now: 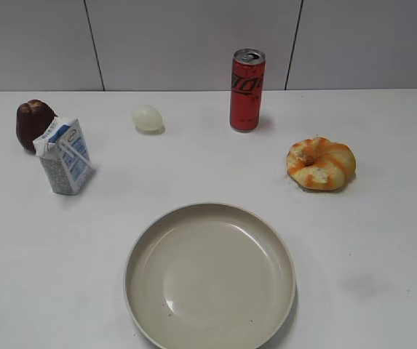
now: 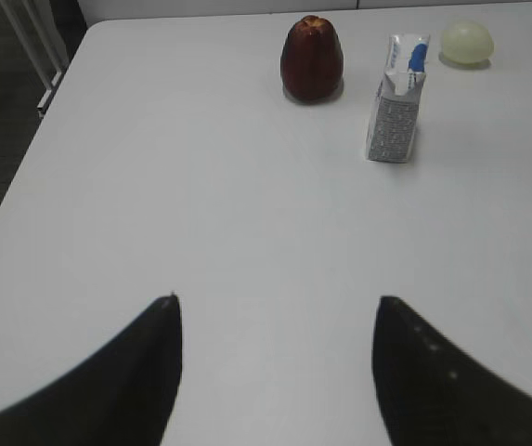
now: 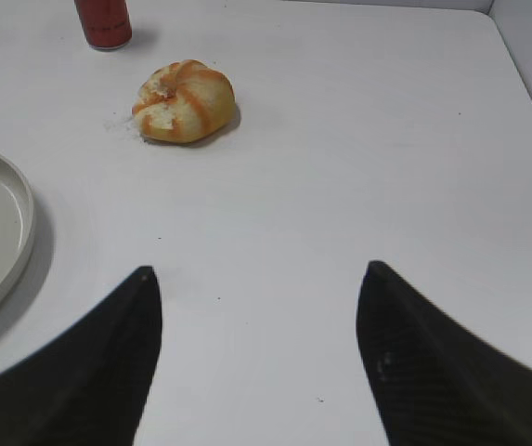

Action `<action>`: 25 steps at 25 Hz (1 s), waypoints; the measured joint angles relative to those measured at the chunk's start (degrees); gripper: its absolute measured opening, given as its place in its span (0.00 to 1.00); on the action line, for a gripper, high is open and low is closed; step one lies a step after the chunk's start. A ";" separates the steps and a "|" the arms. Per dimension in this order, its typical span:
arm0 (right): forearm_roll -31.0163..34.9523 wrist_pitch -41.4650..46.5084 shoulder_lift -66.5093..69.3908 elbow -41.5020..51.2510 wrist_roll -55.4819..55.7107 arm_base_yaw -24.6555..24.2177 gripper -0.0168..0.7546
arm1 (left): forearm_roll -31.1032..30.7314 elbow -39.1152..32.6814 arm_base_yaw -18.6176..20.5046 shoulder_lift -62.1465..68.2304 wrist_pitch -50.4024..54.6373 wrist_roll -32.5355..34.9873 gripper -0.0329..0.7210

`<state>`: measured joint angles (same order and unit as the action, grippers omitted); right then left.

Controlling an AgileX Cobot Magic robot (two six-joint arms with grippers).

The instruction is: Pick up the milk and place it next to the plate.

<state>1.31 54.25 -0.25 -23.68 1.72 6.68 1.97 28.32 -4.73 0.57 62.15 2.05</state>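
The milk (image 1: 65, 157), a small white and blue carton with a straw on its side, stands upright at the left of the white table. It also shows in the left wrist view (image 2: 395, 100), far ahead of my left gripper (image 2: 277, 302), which is open and empty over bare table. The plate (image 1: 209, 334), large, round and cream-beige, lies at the front centre; its rim shows at the left of the right wrist view (image 3: 19, 209). My right gripper (image 3: 258, 271) is open and empty over bare table. Neither gripper shows in the exterior view.
A dark red fruit (image 1: 33, 123) stands just behind the milk. A pale egg-shaped object (image 1: 148, 118) and a tall red can (image 1: 247, 90) stand at the back. An orange-glazed bun (image 1: 321, 163) lies at the right. The table's left edge (image 2: 24, 177) is near the left gripper.
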 joint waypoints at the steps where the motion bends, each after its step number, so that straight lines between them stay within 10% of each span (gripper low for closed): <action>1: 0.00 0.00 0.00 0.00 0.00 0.00 0.67 | 0.00 0.00 0.00 0.00 0.00 0.00 0.69; 25: 0.00 0.00 0.00 0.00 0.00 0.00 0.67 | 0.00 1.41 0.00 16.22 -4.11 0.43 0.80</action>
<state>1.31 54.25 -0.25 -23.68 1.72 6.68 1.97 29.72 -4.73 16.79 58.04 2.48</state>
